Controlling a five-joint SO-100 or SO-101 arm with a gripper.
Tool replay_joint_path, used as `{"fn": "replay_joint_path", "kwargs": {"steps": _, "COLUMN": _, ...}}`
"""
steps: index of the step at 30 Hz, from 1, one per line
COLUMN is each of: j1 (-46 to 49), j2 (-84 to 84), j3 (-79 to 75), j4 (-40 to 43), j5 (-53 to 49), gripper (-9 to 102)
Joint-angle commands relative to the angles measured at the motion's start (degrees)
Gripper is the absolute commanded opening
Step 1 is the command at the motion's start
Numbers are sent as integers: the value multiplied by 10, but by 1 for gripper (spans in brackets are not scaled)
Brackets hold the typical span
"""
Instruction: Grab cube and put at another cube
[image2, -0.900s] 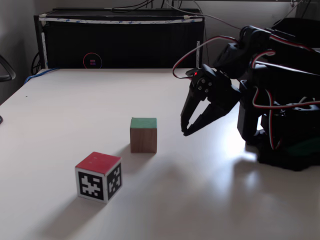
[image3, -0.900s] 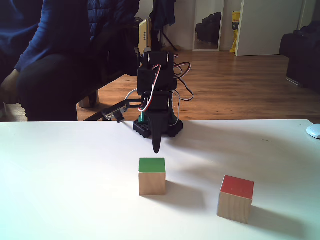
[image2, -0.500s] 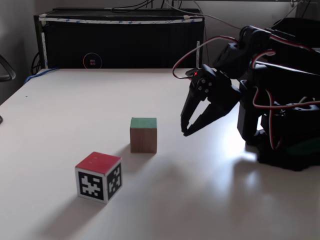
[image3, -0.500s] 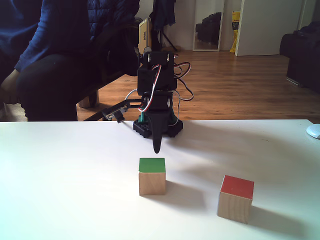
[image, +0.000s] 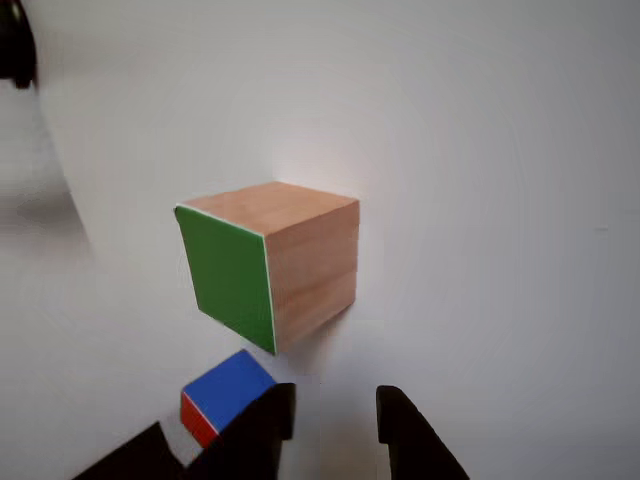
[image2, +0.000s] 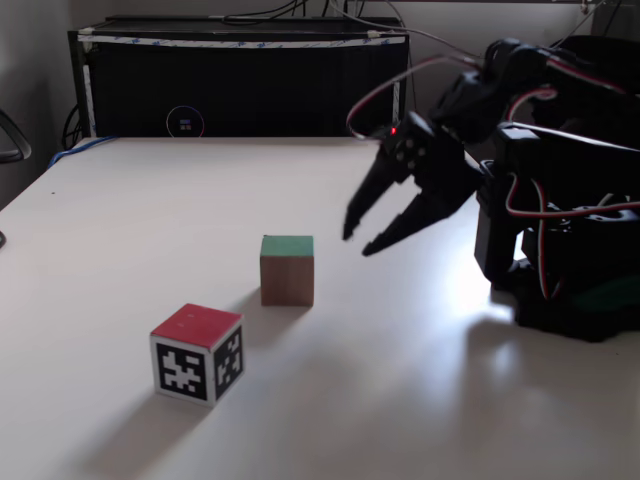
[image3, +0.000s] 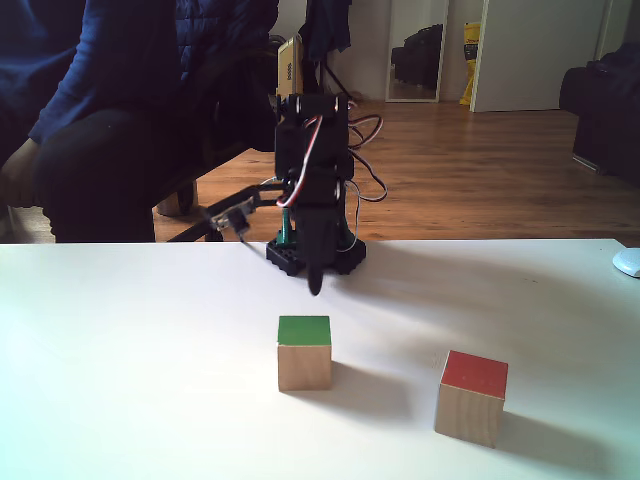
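White bench (image2: 130, 220), two cubes on it, arm base at the right edge in a fixed view. The cube (image2: 287, 269) sits upright near mid-bench, green face up, plain wood sides; also seen in a fixed view from the opposite end (image3: 304, 352), and in the other view (image: 268, 262) with the green, white-edged face turned left. Another cube (image2: 198, 352) sits nearer that camera and to the left of the first in a fixed view, red face up, black-and-white patterned faces on the two visible sides; well apart from the wooden cube, no contact. From the opposite fixed view it lies right of the wooden one, red top, wood front (image3: 472, 397). In the other view it shows a blue face and a red face (image: 225, 395), partly behind the fingers (image: 268, 420). Gripper (image2: 358, 241) hangs in the air right of and above the wooden cube, pointing down and left; fingers spread apart, grasping nothing, clear of both cubes. In the opposite fixed view the gripper (image3: 315, 288) hangs just beyond the wooden cube. A seated person (image3: 110, 110) in dark clothing is behind the bench, far left.
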Motion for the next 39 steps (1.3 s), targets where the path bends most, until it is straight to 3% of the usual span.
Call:
{"fn": "replay_joint_path", "kwargs": {"steps": 1, "j1": -7, "j2": 3, "j3": -31, "j4": -9, "j5": 7, "gripper": 18}}
{"fn": "replay_joint_path", "kwargs": {"steps": 10, "j1": -35, "j2": -19, "j3": -131, "j4": 1, "j5": 12, "gripper": 24}}
{"fn": "replay_joint_path", "kwargs": {"steps": 22, "j1": -1, "j2": -458, "j3": -412, "j4": 4, "j5": -11, "gripper": 32}}
{"fn": "replay_joint_path", "kwargs": {"steps": 39, "j1": 39, "j2": -817, "j3": -521, "j4": -28, "j5": -67, "gripper": 38}}
